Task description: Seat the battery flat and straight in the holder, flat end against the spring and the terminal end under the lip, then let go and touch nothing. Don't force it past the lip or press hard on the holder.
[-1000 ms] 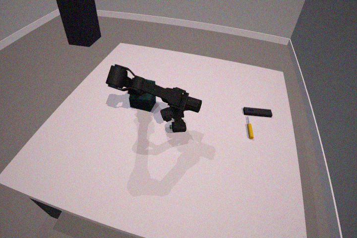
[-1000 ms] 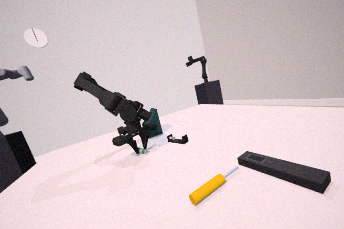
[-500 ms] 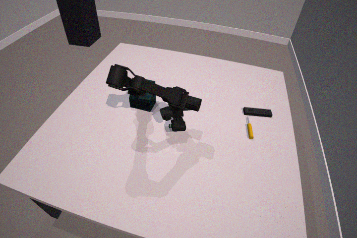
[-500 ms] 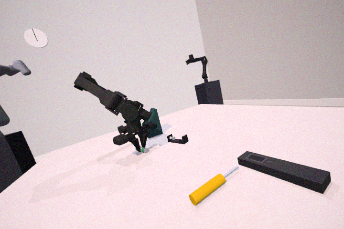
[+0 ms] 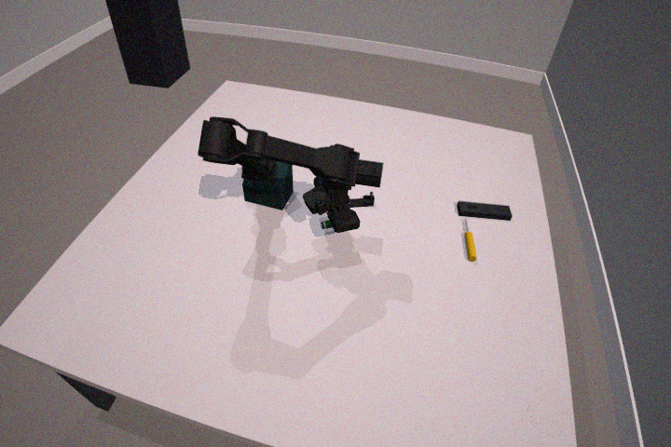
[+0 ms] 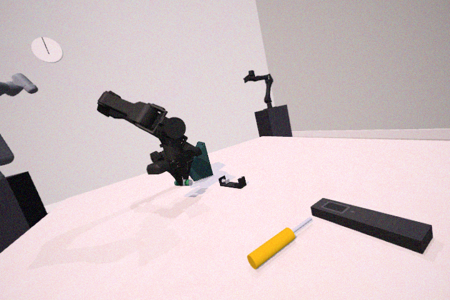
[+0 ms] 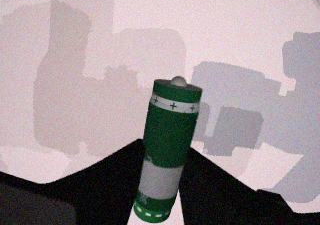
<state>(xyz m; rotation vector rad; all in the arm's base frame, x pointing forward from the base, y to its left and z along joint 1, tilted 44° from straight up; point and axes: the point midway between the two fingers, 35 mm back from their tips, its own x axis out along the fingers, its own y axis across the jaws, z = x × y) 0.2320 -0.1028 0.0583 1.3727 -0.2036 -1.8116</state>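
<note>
The green battery (image 5: 325, 224) (image 6: 187, 182) (image 7: 172, 119) with a grey band is held clear of the white table (image 5: 400, 326), its terminal end with the plus marks pointing away from the wrist camera. My gripper (image 5: 335, 221) (image 6: 181, 180) (image 7: 163, 151) reaches down over it and is shut on the battery, one dark finger on each side of its lower half. The small black holder (image 5: 366, 198) (image 6: 232, 182) sits on the table a short way to the right of the gripper, and nothing is in it.
A yellow-handled screwdriver (image 5: 470, 246) (image 6: 271, 247) and a long black bar (image 5: 484, 209) (image 6: 374, 224) lie at the right of the table. The arm's teal base block (image 5: 267, 189) (image 6: 201, 164) stands behind the gripper. A dark pillar (image 5: 147, 39) stands off the table.
</note>
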